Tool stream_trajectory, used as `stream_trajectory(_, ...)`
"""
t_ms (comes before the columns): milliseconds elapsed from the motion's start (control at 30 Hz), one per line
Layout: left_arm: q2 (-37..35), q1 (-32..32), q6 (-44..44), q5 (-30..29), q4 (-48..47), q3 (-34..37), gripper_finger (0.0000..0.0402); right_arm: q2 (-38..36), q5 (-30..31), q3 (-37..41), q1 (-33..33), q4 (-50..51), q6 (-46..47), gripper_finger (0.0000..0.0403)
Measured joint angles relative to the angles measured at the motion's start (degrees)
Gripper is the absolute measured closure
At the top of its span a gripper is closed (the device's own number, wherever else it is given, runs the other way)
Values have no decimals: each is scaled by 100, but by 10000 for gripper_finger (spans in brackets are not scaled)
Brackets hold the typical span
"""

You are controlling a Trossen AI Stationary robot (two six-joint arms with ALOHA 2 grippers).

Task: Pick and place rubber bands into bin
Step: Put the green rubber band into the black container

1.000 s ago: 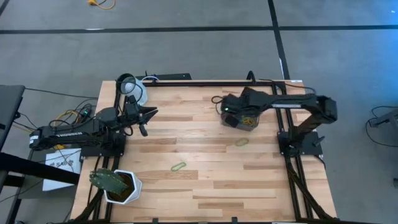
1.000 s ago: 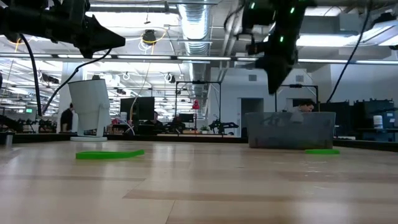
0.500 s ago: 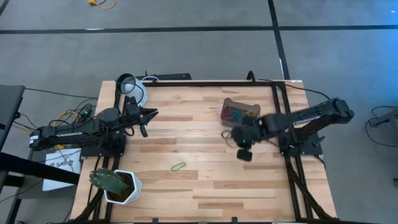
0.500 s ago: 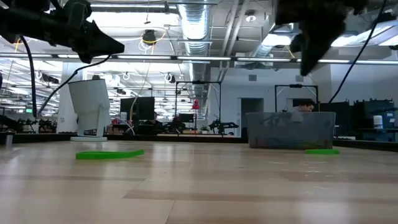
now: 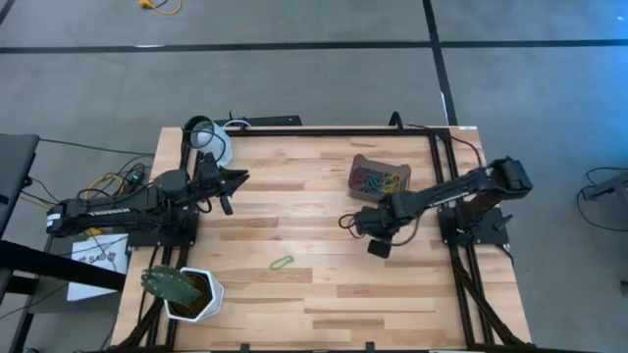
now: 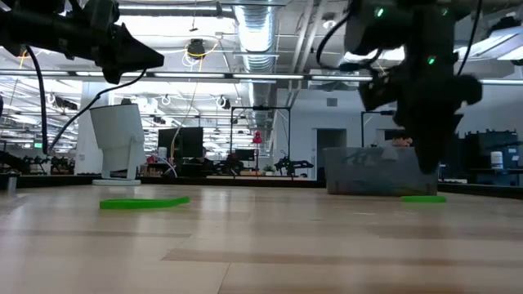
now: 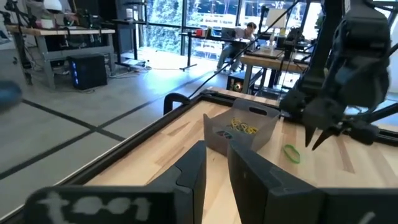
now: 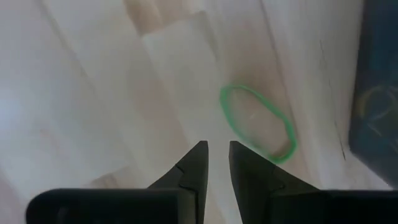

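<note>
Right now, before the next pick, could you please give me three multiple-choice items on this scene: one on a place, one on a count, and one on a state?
1. Where is the right gripper?
A. over the bin
B. by the plant pot
C. over the table beside the bin

2. How many green rubber bands lie loose on the table?
A. two
B. none
C. five

3. In what state is the bin?
A. empty
B. holding coloured bands
C. overturned

Answers:
1 C: the right gripper hangs over bare wood of the table, just short of a green band near the bin.
2 A: that band, plus another nearer the middle.
3 B: coloured bands show inside it, upright.
</note>
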State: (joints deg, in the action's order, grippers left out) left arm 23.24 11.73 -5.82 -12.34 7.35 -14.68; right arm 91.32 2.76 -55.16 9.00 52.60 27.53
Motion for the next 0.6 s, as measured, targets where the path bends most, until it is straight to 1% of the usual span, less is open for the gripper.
stream_trajectory(67,2,0,0,-11,-3,0,346,197,-120,0,-139,-17,-78,342)
stream_trajectory(267,2,0,29,-11,-7,0,346,581,-139,0,-451,-98,-164,342)
stream_trajectory(400,0,0,50,-11,-13,0,346,719,-157,0,-595,-119,-397,342)
stream_trajectory(533,1,0,52,-11,-14,0,346,740,-411,-2,-727,-227,-402,342)
stream_trajectory(600,0,0,57,-11,-13,0,346,739,-435,-5,-758,-308,-402,342)
